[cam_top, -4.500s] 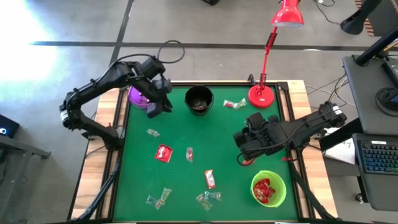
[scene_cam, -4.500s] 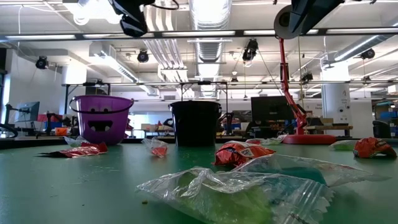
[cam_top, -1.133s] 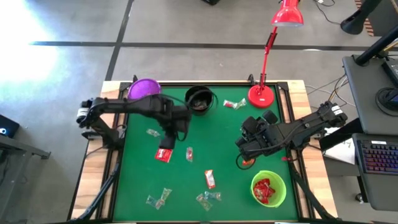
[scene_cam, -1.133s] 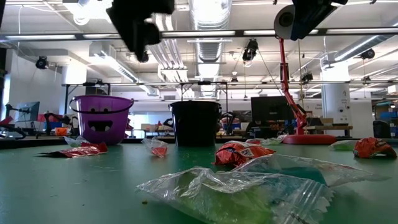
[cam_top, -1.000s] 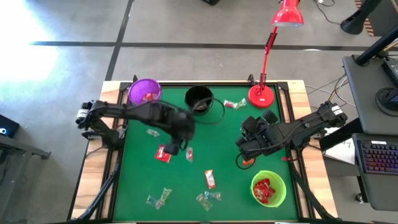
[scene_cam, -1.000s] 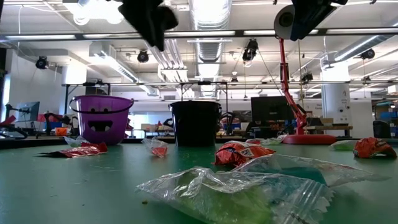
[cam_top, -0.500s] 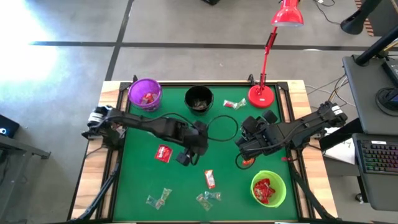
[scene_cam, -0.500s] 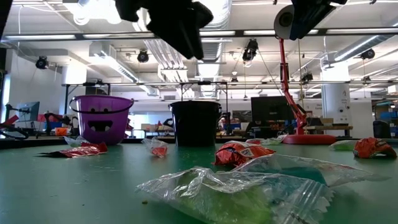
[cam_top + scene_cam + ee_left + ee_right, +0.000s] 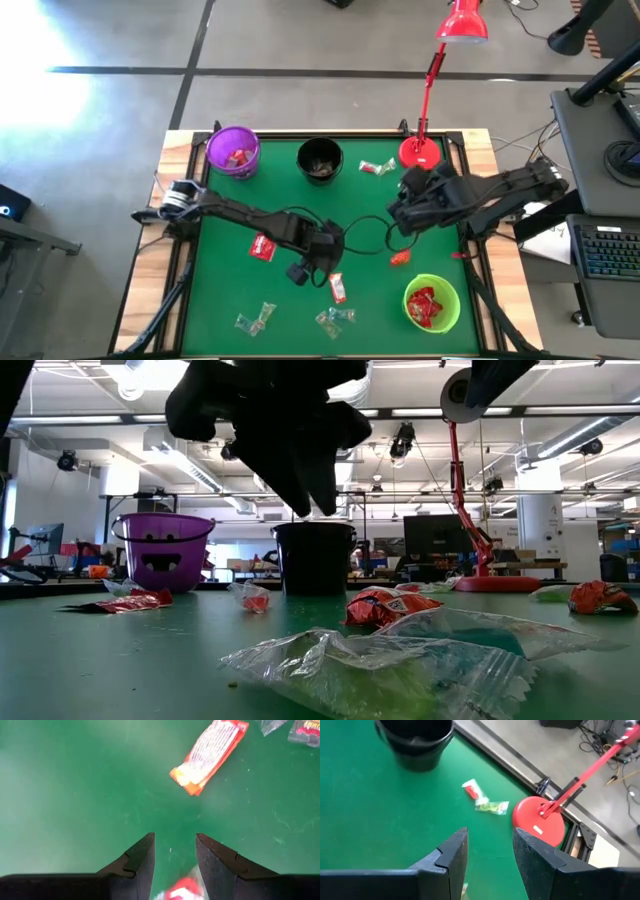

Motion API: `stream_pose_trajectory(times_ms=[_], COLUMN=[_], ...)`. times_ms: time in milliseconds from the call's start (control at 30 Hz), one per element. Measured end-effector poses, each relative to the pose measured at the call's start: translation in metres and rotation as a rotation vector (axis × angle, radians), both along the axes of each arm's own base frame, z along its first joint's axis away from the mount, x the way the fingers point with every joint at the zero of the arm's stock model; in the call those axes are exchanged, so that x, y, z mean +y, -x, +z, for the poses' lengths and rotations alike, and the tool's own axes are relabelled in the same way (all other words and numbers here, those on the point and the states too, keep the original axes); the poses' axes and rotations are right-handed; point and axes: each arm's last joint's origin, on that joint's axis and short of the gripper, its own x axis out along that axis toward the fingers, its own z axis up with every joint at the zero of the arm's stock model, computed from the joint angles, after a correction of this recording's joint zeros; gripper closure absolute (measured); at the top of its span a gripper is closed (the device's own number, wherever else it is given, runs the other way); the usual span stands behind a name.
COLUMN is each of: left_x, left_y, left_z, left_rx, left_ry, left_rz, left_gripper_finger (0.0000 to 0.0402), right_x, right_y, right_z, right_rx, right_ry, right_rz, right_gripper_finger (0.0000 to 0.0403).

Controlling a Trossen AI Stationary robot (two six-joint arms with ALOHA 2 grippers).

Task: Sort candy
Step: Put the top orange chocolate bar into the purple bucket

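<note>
High view: left gripper (image 9: 318, 268) hangs over mid-table, its fingers apart and empty, with a red-and-white wrapped candy (image 9: 337, 288) just beyond the tips; the step in hand appears to be the approach to a pick. The right gripper (image 9: 403, 215) moves near the red lamp base (image 9: 421, 153), fingers parted, holding nothing. A purple bowl (image 9: 233, 149), black bowl (image 9: 320, 160) and green bowl (image 9: 432, 303) ring the green table (image 9: 220, 290).

Low view: crinkled clear wrappers (image 9: 390, 665) lie in the foreground, glossy and translucent.

Left wrist view: a flat, shiny orange-red packet (image 9: 210, 754) lies ahead of the open fingers (image 9: 141, 860); another red piece (image 9: 181, 889) sits between them. Next move likely calls for lowering squarely, then closing.

Right wrist view: a twisted greenish sweet (image 9: 486, 800) lies ahead of the spread fingers (image 9: 451, 852).
</note>
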Motion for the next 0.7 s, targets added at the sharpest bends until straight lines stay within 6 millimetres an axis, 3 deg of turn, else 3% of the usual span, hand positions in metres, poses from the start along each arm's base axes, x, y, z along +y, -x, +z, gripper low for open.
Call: stream_pose_trajectory(times_ms=[333,567,700], left_x=[-0.021,-0.024,-0.026], left_y=[-0.01,-0.017,-0.021], left_z=[-0.013,-0.01,-0.026], left_rx=[-0.054,-0.148,-0.113], left_ry=[0.058,0.064,0.053], left_rz=[-0.108,-0.215,-0.254], left_gripper_finger=[0.0277,0.0276,0.0265], right_x=[-0.027,-0.032,-0.032], right_y=[0.027,0.03,0.03], right_z=[0.023,0.025,0.025], right_rx=[-0.099,-0.113,-0.111], right_ry=[0.009,0.007,0.005], right_rz=[-0.074,-0.093,-0.092], right_gripper_finger=[0.0254,0.0254,0.0254])
